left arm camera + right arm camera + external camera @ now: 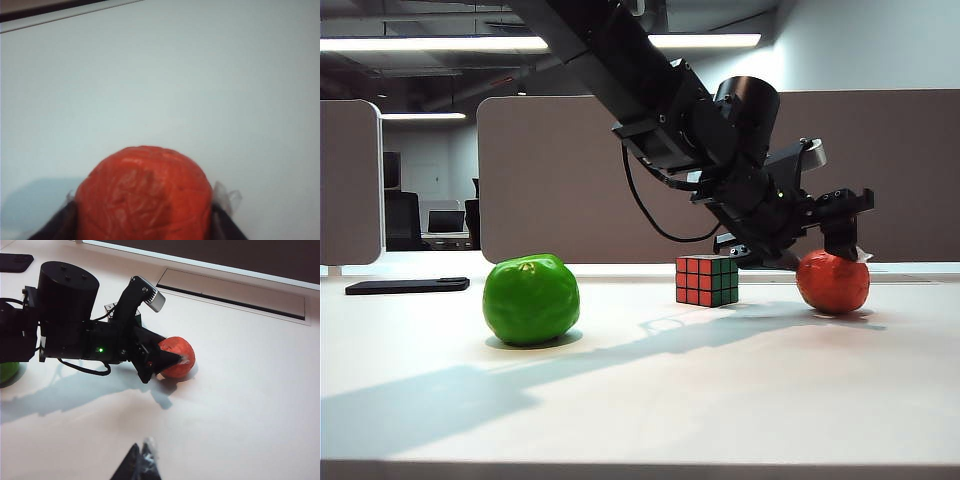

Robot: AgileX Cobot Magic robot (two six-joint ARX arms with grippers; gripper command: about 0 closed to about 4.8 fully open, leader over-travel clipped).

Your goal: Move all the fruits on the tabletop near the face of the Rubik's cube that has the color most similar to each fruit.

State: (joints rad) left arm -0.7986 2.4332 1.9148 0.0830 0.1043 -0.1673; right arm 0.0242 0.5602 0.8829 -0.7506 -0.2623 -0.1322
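The orange-red fruit (pixel 832 282) rests on the tabletop (pixel 640 400) at the right of the exterior frame, with the left hand (pixel 830 245) set over it, one dark finger on each flank. Contact looks made at the sides, though I cannot tell whether the grip is firm yet. The risk, as I judge it, lies in the round dimpled skin: a shallow or off-centre pinch could let it squirt out and roll. The Rubik's cube (pixel 707 280) stands just left of the fruit, its red face toward the camera and green face toward the fruit, so a low sweep could knock it. The green fruit (pixel 530 299) sits well apart at lower left. The right hand (pixel 140 465) hangs at the bottom of its own view, shut and empty. Bare tabletop lies in front; a recessed slot (pixel 230 290) runs behind.
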